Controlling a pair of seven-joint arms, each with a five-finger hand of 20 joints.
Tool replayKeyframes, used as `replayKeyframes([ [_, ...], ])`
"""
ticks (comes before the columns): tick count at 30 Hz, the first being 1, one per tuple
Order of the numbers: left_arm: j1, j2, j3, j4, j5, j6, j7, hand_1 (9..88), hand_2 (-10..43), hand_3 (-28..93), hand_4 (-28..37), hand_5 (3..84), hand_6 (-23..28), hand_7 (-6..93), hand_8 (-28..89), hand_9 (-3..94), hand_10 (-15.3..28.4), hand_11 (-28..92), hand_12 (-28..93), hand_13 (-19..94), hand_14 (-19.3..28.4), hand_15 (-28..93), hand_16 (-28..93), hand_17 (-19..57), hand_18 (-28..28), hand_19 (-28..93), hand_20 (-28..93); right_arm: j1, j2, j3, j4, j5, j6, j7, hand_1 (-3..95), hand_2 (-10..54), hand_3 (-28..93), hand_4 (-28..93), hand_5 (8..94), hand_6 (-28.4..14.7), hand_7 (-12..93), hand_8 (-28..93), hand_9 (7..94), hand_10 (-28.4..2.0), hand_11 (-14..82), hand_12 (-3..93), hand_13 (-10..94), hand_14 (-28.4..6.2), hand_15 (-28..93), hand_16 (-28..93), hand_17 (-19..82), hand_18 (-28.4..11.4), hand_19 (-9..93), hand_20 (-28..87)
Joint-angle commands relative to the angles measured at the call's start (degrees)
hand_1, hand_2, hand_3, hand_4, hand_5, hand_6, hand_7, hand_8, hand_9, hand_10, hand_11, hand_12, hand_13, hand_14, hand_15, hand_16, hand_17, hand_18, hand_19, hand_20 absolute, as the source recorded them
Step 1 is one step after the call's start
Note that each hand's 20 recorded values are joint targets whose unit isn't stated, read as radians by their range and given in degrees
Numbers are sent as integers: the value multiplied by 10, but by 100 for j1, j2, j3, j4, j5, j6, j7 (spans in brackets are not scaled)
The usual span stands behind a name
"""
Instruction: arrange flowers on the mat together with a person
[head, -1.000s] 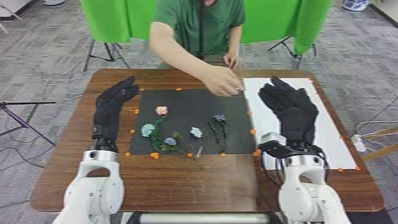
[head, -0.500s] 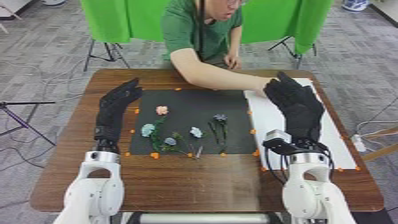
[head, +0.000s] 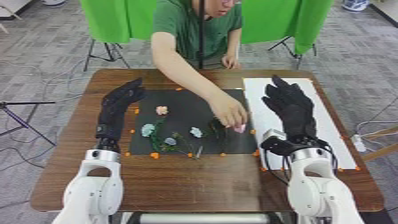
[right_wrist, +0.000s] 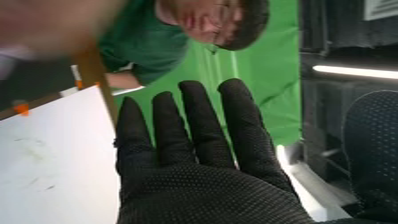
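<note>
In the head view my right hand is over the white sheet, fingers straight, holding nothing. My left hand lies along the left side of the black mat, with partly curled fingers. A pink flower, a pale blue one, a greyish one and a light one lie on the mat. The person's hand is over the mat's right part with a small pink thing at its fingertips, covering part of the stems there. In the right wrist view my right hand has straight, spread fingers.
Orange markers line the mat's edges on the brown table. The person leans in from the far side, the bare arm crossing the table's far edge near its middle. A green curtain hangs behind.
The person's hand reached over to my right hand's fingers, then came back to the mat's right part, now with a pink thing. My right hand shifted slightly; my left hand barely moved.
</note>
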Motion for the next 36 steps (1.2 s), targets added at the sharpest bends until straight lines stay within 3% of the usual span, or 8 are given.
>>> replayKeyframes([
  [1,84,-18,-39,-25,28,20,-27,256,26,658,-213,455,55,114,-63,449,138,169,134,378,186,200,9,55,137,138,183,6,7,-55,-20,149,238,-177,96,69,693,-140,434,-45,38,-61,413,-160,45,133,273,-134,66,149,156,-151,60,241],
  [13,162,-40,-72,-64,13,67,-41,256,25,658,-213,456,55,115,-63,449,137,167,135,378,186,197,12,54,136,135,181,-75,8,-37,-34,217,159,-238,96,64,705,-143,453,-41,49,-63,421,-156,47,135,285,-135,76,147,163,-151,59,243],
  [20,320,-54,-127,-143,-8,168,-72,257,25,657,-214,455,56,113,-63,450,137,168,135,378,187,198,13,54,136,135,181,-123,5,-28,-40,229,112,-165,98,65,704,-144,455,-36,53,-63,429,-154,50,137,304,-143,87,150,169,-157,61,246],
  [36,283,-74,-133,-124,-5,130,-80,257,26,656,-213,455,56,114,-63,449,138,168,136,377,187,195,13,53,136,135,181,-112,5,7,-6,257,18,-180,99,66,701,-143,477,-32,65,-64,451,-155,54,140,320,-146,96,152,172,-158,61,246],
])
